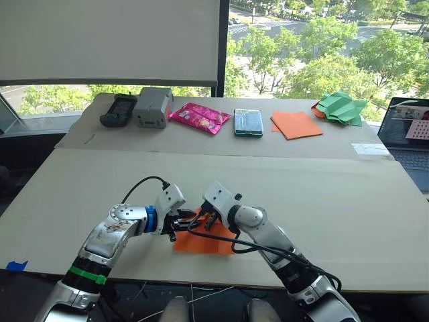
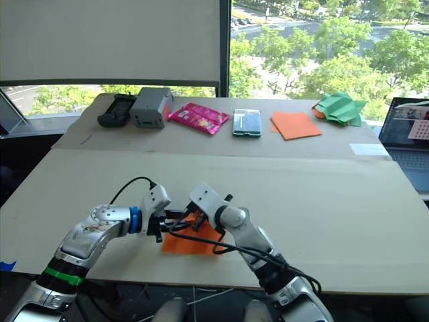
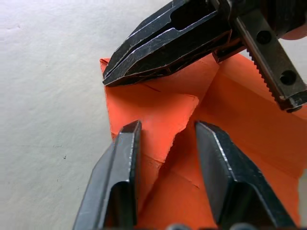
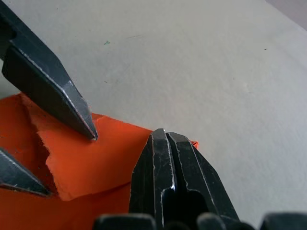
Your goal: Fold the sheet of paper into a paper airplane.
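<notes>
The sheet of paper [image 1: 201,240] lies flat at the near edge of the table [image 1: 348,201], partly folded, one corner flap turned inward. The left gripper [image 3: 165,139] hovers over that flap with its fingers apart. The right gripper [image 4: 165,143], fingers pressed together, rests its tip on the sheet's edge just beside the left gripper.
</notes>
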`<state>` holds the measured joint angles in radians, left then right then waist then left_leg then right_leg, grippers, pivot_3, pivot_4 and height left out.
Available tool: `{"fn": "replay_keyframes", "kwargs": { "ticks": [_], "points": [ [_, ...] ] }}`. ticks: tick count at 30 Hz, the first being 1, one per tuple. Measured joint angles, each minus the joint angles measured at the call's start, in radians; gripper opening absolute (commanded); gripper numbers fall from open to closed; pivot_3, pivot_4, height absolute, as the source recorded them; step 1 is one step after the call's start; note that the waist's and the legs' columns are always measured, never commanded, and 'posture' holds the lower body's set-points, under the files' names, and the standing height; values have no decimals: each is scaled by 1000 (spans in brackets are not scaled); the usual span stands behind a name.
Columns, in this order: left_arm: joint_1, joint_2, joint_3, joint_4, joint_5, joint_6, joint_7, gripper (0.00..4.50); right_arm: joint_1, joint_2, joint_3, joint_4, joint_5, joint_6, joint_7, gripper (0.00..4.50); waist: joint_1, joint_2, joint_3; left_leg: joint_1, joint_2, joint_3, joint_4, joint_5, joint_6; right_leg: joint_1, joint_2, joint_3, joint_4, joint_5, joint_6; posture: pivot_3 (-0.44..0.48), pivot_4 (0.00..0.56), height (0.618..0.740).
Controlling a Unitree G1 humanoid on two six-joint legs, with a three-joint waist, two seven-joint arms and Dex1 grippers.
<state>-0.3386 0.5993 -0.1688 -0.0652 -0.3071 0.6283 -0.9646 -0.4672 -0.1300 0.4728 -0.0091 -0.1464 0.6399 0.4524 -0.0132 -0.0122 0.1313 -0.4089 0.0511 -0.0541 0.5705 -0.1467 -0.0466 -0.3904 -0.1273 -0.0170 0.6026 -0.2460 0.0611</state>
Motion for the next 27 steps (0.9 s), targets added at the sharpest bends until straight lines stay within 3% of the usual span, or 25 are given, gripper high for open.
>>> {"fn": "replay_keyframes", "kwargs": {
  "ticks": [1, 5, 6, 10, 14, 27],
  "points": [
    [-5, 0, 24, 1, -19, 16, 0, 3204, 0, 0, 0, 0, 0, 0, 0, 0, 0, 0, 0, 0, 0, 0, 0, 0, 0, 0, 0, 0, 0, 0, 0, 0, 150, 702],
    [-57, 16, 89, 37, -57, 33, -11, 3204, 0, 2, 0, 0, -1, 1, 0, 0, 0, 0, 0, 0, 0, 0, 0, 0, 0, 0, 0, 0, 0, 0, 0, 0, 150, 702],
    [-67, 22, 96, 49, -58, 32, -15, 2635, 0, 3, 0, 1, -1, 1, 0, 0, 0, 0, 0, 1, 0, 0, 0, 0, 0, 0, 0, 0, 0, 0, 0, 0, 150, 702],
    [-101, 2, 97, 106, -54, 18, -23, 1297, 0, 4, 0, 1, -1, 1, 0, 0, 1, 0, 0, 1, 0, 0, 0, 0, 0, 1, 0, 0, 1, 0, 0, 0, 150, 702],
    [-135, -56, 25, 198, 0, -43, -12, 17, 0, 9, 0, 4, -3, 1, -3, 0, 2, -1, -1, 1, 0, 0, 1, 0, 0, 2, 0, 0, 2, 0, 0, 0, 150, 702],
    [-196, -128, -53, 353, 130, -171, 7, 17, 2, 13, -4, 1, -10, 12, -4, 0, 1, -2, -1, 3, -1, 0, 1, 0, 1, 2, 0, 1, 8, 0, 0, 0, 150, 702]
  ]
}}
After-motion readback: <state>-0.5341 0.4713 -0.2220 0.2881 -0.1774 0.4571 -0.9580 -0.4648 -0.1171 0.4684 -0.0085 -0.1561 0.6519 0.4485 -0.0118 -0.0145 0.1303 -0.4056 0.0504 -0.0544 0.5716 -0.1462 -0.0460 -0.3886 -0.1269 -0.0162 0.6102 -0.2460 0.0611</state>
